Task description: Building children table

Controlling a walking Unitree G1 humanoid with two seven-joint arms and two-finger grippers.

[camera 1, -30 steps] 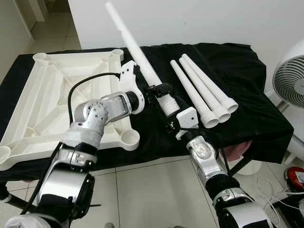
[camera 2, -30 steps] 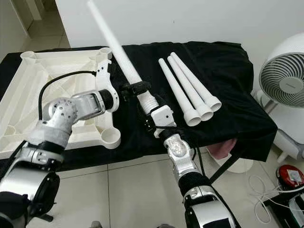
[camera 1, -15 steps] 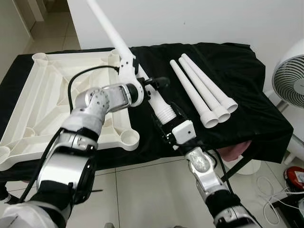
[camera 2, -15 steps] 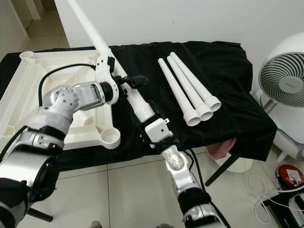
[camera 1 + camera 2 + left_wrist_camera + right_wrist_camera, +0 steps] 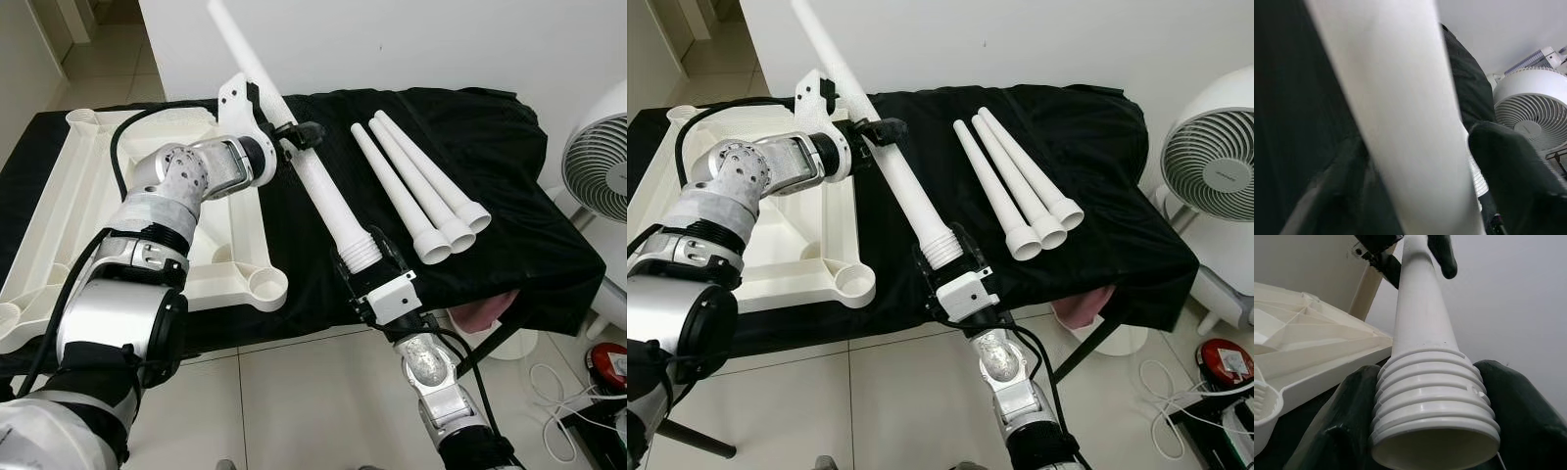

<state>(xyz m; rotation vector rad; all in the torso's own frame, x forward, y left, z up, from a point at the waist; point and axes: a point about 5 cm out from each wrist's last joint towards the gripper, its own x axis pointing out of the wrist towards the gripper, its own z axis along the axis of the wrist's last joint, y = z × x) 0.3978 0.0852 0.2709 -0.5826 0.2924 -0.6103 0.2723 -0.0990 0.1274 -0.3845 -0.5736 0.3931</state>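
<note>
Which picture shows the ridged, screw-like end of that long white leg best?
The right wrist view: the threaded end sits close up, its ridges and open mouth plain between the right gripper fingers. The eye views show it small beside the tabletop. The left wrist view shows smooth shaft, held by the left gripper.

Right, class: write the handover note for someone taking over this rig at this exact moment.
Right end effector: shut on the ribbed, threaded end of the long white plastic table leg.
Left end effector: shut on the same leg's shaft, higher up.
The leg is held slanted above the black-draped table.
Upside-down white plastic tabletop lies on the robot's left; three more white legs lie side by side on the right.
Done: no leg fitted yet.
Left: screw all four into the corner sockets.
</note>
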